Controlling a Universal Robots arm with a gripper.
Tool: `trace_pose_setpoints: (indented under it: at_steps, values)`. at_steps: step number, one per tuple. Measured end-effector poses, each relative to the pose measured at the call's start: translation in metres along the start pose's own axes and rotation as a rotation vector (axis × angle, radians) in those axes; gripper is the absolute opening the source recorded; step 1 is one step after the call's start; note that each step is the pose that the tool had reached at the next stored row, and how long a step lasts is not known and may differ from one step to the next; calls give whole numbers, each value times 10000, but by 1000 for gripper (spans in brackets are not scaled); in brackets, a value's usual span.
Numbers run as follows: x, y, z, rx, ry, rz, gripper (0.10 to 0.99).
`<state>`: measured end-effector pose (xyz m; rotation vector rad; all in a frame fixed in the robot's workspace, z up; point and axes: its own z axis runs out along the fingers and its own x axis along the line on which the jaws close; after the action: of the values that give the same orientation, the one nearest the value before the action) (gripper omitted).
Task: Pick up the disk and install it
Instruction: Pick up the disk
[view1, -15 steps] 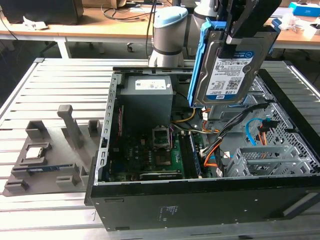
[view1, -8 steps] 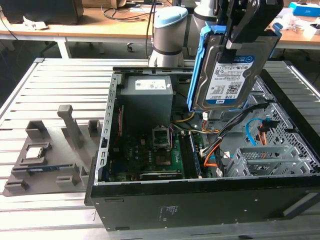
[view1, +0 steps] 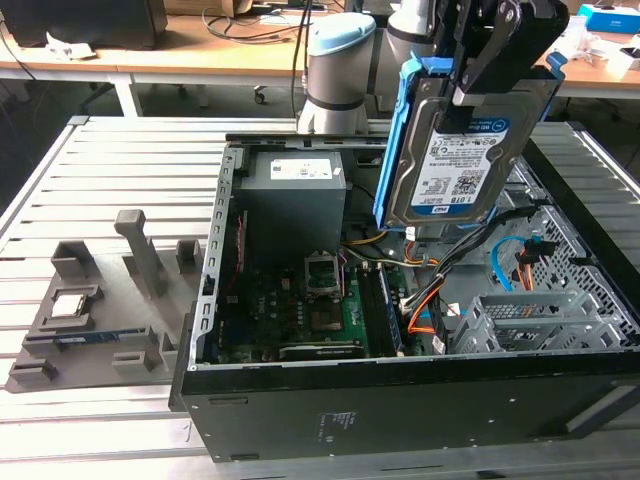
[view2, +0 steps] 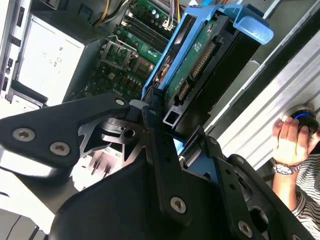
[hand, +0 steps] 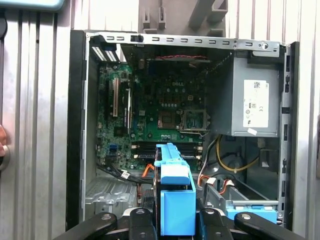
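- The gripper (view1: 485, 80) is clamped on the disk (view1: 455, 165), which hangs on edge with its long axis near vertical.
- The grey drive bay (view1: 530, 320) lies below and nearer, at the exterior view's right of the open computer case (view1: 215, 260).

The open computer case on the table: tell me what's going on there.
The robot arm's hand is shut on the flat silver metal hard drive in its blue plastic bracket, holding it on edge in the air above the open black computer case. The drive is not yet seated in the grey metal drive bay.
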<state>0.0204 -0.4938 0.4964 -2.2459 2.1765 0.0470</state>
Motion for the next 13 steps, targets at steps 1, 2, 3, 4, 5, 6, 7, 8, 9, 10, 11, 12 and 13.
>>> trace_pose_setpoints:
  at_steps: [1, 2, 3, 4, 5, 6, 7, 8, 9, 10, 11, 12, 13]
  values:
    - [10, 5, 4, 0, 0, 0, 365]
    - [15, 8, 6, 0, -1, 0, 365]
    - [22, 10, 9, 0, 0, 0, 365]
    - [28, 13, 12, 0, -2, 1, 365]
    - [32, 15, 13, 0, -1, 0, 365]
    - [37, 17, 16, 0, -1, 0, 365]
    - [41, 18, 18, 0, -1, 0, 365]
    - [45, 20, 19, 0, -1, 0, 365]
    - [48, 21, 21, 0, 0, 0, 365]
    - [55, 23, 24, 0, -1, 0, 365]
    - [61, 26, 27, 0, -1, 1, 365]
    - [67, 28, 29, 0, 0, 0, 365]
    - [71, 30, 31, 0, 0, 0, 365]
